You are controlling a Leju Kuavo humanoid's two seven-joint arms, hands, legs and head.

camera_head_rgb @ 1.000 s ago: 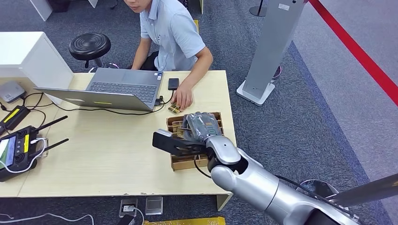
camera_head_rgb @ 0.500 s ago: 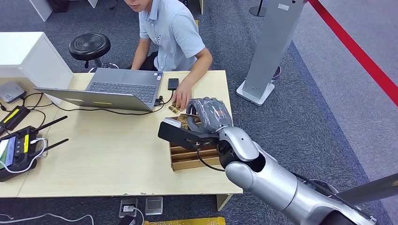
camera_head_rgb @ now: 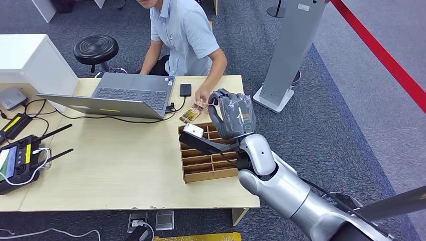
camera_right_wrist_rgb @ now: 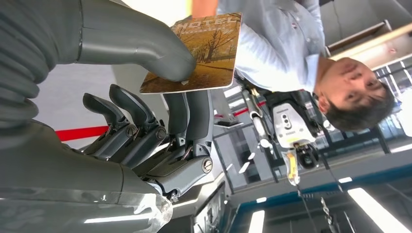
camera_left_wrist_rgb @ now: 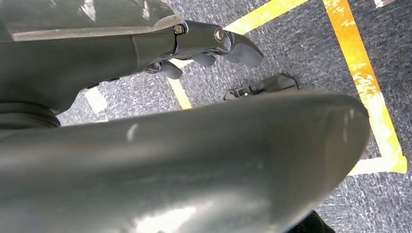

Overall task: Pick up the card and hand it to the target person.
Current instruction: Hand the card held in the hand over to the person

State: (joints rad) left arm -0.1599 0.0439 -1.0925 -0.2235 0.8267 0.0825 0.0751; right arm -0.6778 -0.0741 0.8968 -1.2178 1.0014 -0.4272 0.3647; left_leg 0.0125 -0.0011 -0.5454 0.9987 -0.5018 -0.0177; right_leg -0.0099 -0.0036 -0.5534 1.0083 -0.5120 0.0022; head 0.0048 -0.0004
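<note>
1. Risk, our read: the card (camera_right_wrist_rgb: 199, 53) is held by a pinch on one end only, the thumb on its printed face and darker fingers (camera_right_wrist_rgb: 194, 114) behind. A sudden wrist turn or a tug from the side could slide it out, and it would drop onto the wooden divider box (camera_head_rgb: 208, 163) or the table (camera_head_rgb: 115, 165).
2. Second risk: the person's hand (camera_head_rgb: 202, 97) is just beside the card in the head view. If they pull before the pinch loosens, the card may bend. If the pinch loosens too soon, it falls.
3. There is also a card-like item lying on the table (camera_head_rgb: 191, 113) under the person's hand. We can't tell what it is, and it could be confused with the target.
4. Right hand (camera_head_rgb: 232, 114) pose: raised above the far end of the box, reaching towards the seated person (camera_head_rgb: 186, 35) and clamped on the card.
5. Left hand (camera_left_wrist_rgb: 209, 46): hanging over grey carpet with yellow floor tape (camera_left_wrist_rgb: 362, 73). Its fingers are loosely curled with nothing visible in them. We can't tell whether they are apart or together.
</note>
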